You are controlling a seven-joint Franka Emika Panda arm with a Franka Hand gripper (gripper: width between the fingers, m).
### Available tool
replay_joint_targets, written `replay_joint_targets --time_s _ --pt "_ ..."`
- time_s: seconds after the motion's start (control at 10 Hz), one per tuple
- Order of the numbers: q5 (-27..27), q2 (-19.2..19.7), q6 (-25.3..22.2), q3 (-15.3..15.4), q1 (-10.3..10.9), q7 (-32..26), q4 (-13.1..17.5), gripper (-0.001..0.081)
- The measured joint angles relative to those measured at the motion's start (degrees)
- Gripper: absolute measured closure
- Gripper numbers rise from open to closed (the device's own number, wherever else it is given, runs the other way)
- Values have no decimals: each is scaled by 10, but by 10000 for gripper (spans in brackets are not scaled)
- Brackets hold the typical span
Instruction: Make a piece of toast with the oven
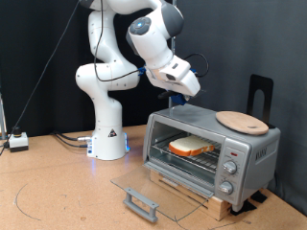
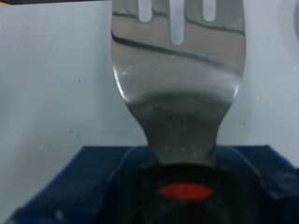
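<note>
Bread sits inside the oven (image 1: 213,150): the piece of toast (image 1: 191,147), pale-faced with a golden-orange crust, lies flat on the wire rack, behind the glass door (image 1: 158,187) folded down onto the desk (image 1: 58,192). Above the oven's back, the bent arm carries the gripper (image 1: 179,97), clenched on a slotted metal spatula (image 2: 176,70).

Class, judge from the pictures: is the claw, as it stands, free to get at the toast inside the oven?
Probably yes: the oven door lies open and flat, leaving the toast on the rack exposed, though the claw hangs above and behind the oven, so it must come round the front.
</note>
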Motion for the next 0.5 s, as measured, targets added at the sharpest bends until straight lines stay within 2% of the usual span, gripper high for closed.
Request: replay_joint_targets --time_s 0.4,0.5 --pt "3 -2 32 23 3 16 -22 395" --pt "19 0 33 23 3 16 -25 395"
